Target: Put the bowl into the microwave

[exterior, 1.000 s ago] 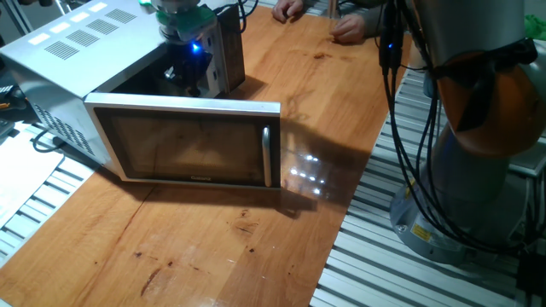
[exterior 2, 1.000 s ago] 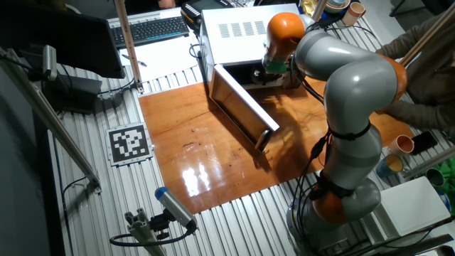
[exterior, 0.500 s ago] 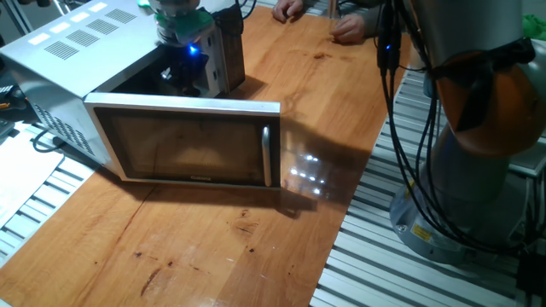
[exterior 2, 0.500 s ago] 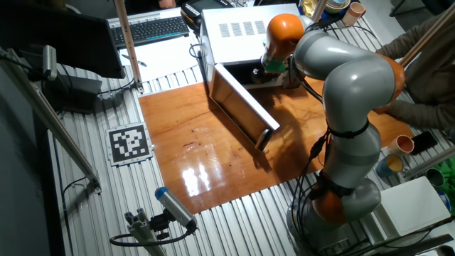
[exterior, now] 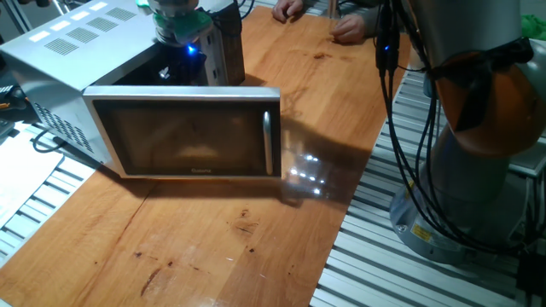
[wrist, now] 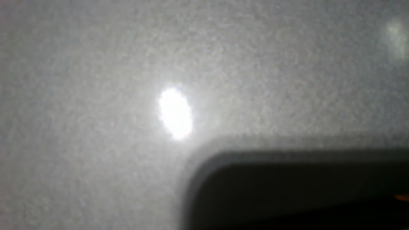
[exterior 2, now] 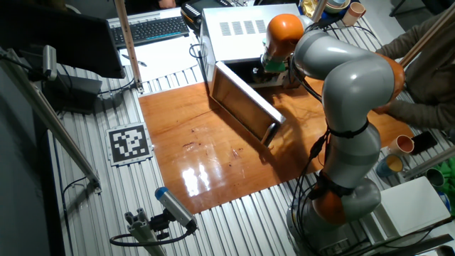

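The microwave [exterior: 72,43] stands at the table's far left with its dark glass door [exterior: 188,132] swung out; it is also in the other fixed view [exterior 2: 242,32]. My gripper [exterior: 182,61] reaches down into the open cavity under its green ring and blue light, and the fingers are lost in the dark behind the door's top edge. The arm's wrist [exterior 2: 274,60] bends into the opening. The bowl is hidden in every view. The hand view is a blurred grey surface [wrist: 96,76] with one bright glare spot and a dark shape low down.
A person's hands [exterior: 345,30] rest at the table's far edge. Tan cups [exterior 2: 404,144] stand right of the table. A keyboard [exterior 2: 149,28] lies left of the microwave. The arm's base [exterior: 478,170] and cables stand at the right. The door handle [exterior: 266,141] juts over the wooden tabletop.
The microwave door has swung a little toward shut, its handle end moving toward the oven front. The hand has stayed in the cavity, barely shifting.
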You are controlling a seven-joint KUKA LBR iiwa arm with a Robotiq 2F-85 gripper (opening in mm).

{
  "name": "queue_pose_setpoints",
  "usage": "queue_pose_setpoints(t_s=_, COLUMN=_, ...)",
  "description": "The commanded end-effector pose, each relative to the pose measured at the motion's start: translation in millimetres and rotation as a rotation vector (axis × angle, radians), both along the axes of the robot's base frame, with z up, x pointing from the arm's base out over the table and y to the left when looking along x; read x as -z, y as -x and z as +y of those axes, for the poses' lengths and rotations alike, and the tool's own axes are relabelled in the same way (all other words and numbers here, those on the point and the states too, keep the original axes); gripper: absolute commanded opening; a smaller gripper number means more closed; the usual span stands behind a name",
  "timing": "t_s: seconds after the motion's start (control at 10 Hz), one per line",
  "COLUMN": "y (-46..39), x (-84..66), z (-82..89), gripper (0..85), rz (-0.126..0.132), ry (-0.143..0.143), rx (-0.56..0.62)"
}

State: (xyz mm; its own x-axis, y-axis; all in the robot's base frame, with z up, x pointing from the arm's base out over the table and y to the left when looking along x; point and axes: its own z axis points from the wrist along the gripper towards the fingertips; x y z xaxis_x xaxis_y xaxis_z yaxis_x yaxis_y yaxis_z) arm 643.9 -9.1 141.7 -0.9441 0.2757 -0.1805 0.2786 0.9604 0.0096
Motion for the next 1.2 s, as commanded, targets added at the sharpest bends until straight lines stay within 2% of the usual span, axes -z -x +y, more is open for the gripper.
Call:
queue_pose_setpoints(t_s=0.0, y=-0.9, x=0.8, z=0.0, gripper=0.0, rz=-0.005, ry=-0.001, rx=0.001)
queue_pose_setpoints(t_s=0.4, y=-5.5, x=-1.4, z=-0.9, gripper=0.0, rz=-0.031, ry=-0.001, rx=0.013)
queue_pose_setpoints(t_s=0.5, y=-5.9, x=-2.7, z=-2.4, gripper=0.0, rz=-0.028, ry=0.002, rx=0.009)
queue_pose_setpoints(t_s=0.9, y=6.9, x=-17.1, z=-5.7, gripper=0.0, rz=0.006, ry=0.010, rx=0.010)
queue_pose_setpoints(t_s=1.1, y=14.0, x=-21.5, z=-5.9, gripper=0.0, rz=0.013, ry=0.017, rx=0.015)
